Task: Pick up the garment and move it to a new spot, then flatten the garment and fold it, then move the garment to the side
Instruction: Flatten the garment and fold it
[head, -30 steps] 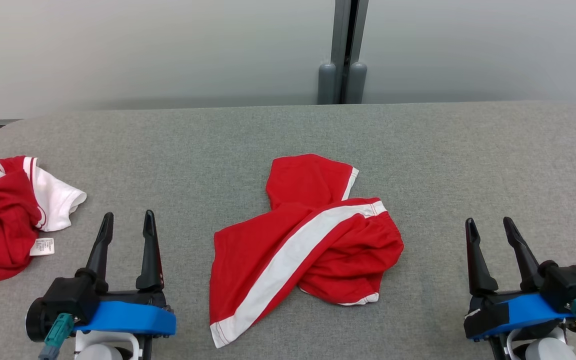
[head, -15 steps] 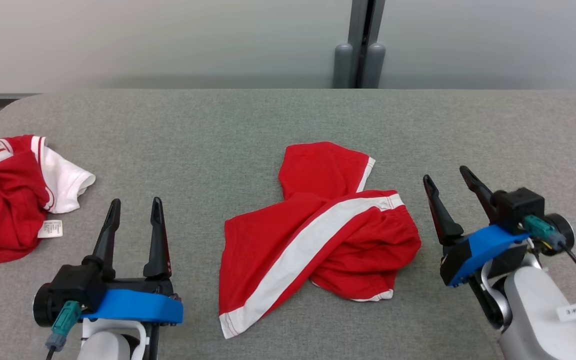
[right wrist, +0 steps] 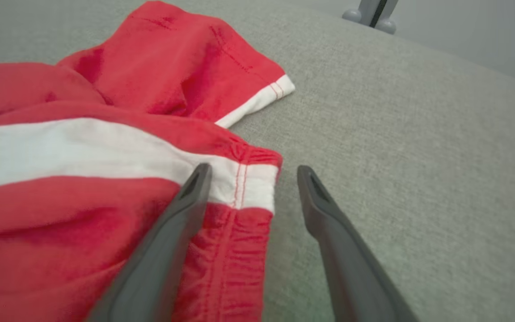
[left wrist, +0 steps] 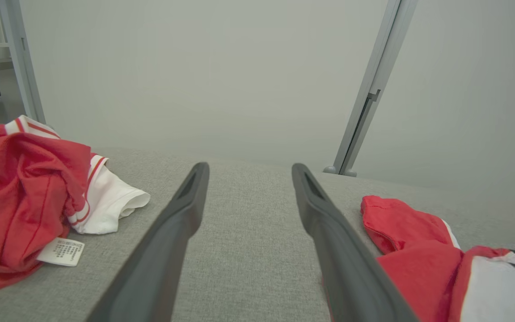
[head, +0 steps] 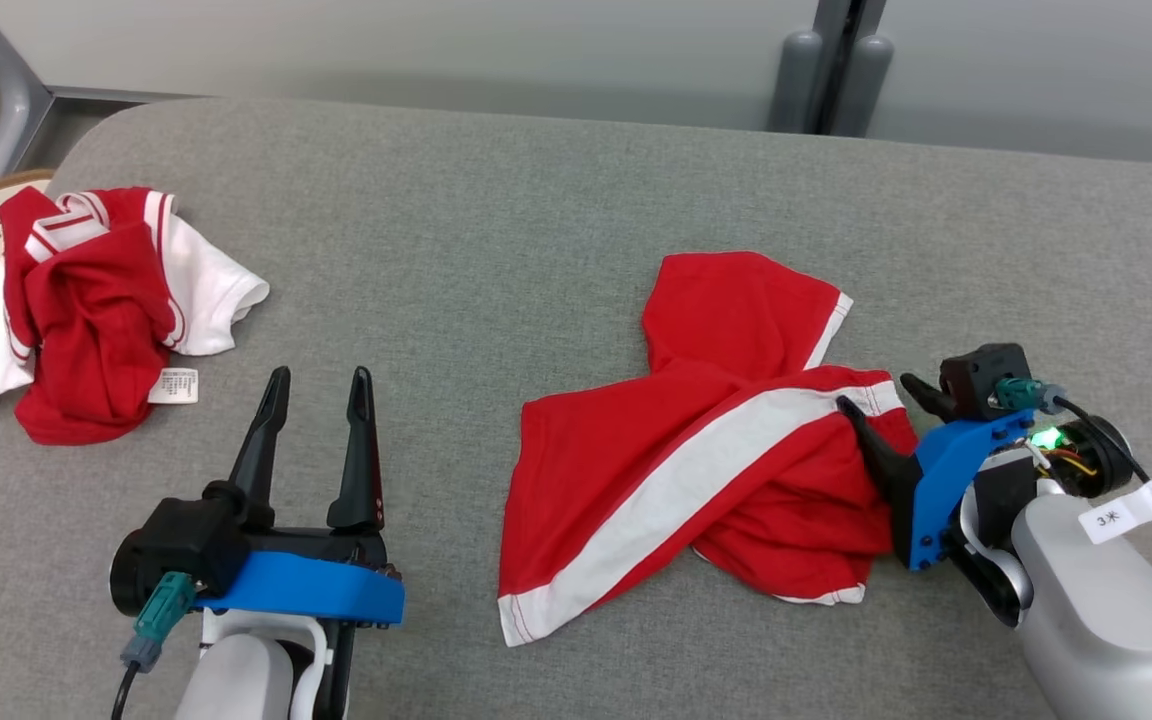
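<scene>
- The red shorts (head: 696,470) lie crumpled in the middle of the gray counter (head: 496,220), white stripe up.
- The right claw (head: 874,392) stands apart at the shorts' waistband, 1 finger over the cloth, 1 over bare counter.
- The left claw (head: 321,372) is apart, holding nothing, between the shorts and a red-and-white shirt (head: 96,300) at the counter's left end.

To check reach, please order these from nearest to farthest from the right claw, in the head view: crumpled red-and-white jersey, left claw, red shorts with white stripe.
1. Red shorts with white stripe: the right claw is at their waistband corner.
2. Left claw: beyond the shorts, to the left.
3. Crumpled red-and-white jersey: at the far left.
</scene>
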